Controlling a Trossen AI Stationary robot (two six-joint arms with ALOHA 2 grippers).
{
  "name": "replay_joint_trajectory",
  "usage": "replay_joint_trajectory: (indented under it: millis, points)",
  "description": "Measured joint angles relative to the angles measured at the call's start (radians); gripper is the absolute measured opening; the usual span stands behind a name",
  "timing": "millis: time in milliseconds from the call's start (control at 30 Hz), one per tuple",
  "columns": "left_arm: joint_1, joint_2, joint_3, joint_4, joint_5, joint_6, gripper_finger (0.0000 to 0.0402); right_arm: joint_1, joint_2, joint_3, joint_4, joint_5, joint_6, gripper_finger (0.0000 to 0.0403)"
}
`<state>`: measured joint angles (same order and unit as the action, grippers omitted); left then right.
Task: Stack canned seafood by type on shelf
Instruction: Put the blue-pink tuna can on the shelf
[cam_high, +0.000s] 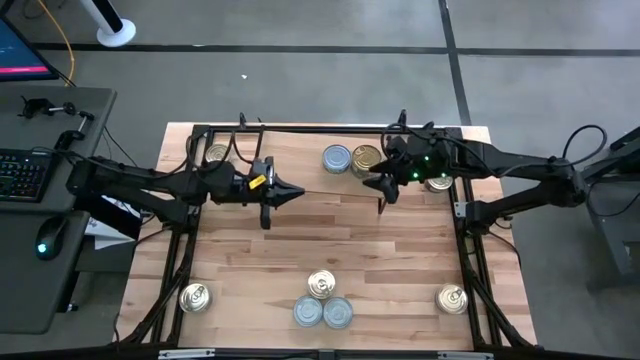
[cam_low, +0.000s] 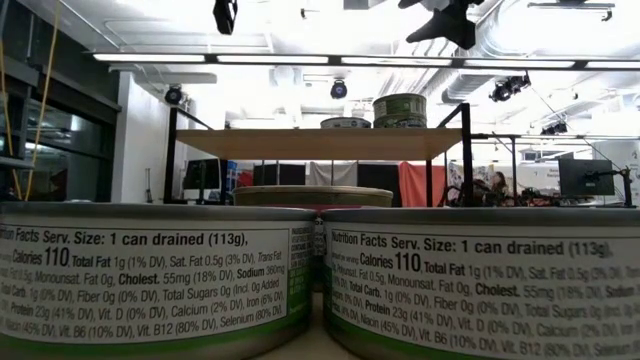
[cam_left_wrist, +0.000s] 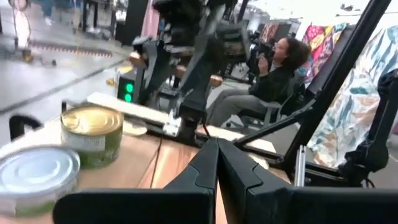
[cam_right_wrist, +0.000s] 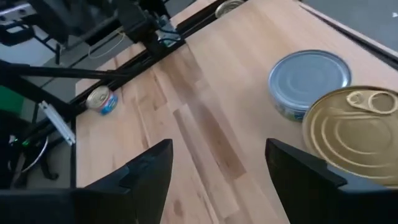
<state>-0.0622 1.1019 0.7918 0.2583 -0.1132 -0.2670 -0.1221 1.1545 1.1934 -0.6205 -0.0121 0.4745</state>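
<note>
The shelf (cam_low: 320, 143) stands at the table's far side, its light board on thin black legs. On it rest a pale blue-silver can (cam_high: 337, 158) and a gold can (cam_high: 366, 160), side by side on their bases. My right gripper (cam_right_wrist: 217, 177) hangs open just beside them, above bare wood, with the gold can (cam_right_wrist: 354, 130) and the blue-silver can (cam_right_wrist: 309, 81) off to one side of its fingers. My left gripper (cam_left_wrist: 217, 165) is shut and empty, held level in the air left of the two cans (cam_high: 288, 192). Another gold can (cam_high: 213, 153) sits at the far left.
Several cans stand near the front edge: one at the left (cam_high: 194, 297), a cluster in the middle (cam_high: 322, 303), one at the right (cam_high: 452, 298). Another can (cam_high: 438, 182) shows under the right arm. Black frame rails run along both sides. A person (cam_left_wrist: 273, 68) sits beyond the table.
</note>
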Motion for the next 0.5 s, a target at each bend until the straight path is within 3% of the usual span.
replay_joint_trajectory:
  millis: [133, 233, 367, 500]
  points:
    - [0.040, 0.000, 0.000, -0.036, 0.013, -0.070, 0.0000, 0.016, 0.000, 0.000, -0.002, -0.042, 0.040, 0.0247]
    - [0.078, -0.002, 0.000, -0.048, 0.077, -0.071, 0.0000, 0.021, 0.002, 0.000, -0.003, -0.049, 0.021, 0.0247]
    - [0.117, -0.007, 0.000, -0.043, 0.175, -0.029, 0.0000, 0.009, 0.012, 0.000, 0.001, -0.041, 0.023, 0.0247]
    - [0.148, -0.007, 0.000, -0.050, 0.206, 0.010, 0.0000, 0.019, 0.016, -0.001, 0.006, -0.042, 0.037, 0.0247]
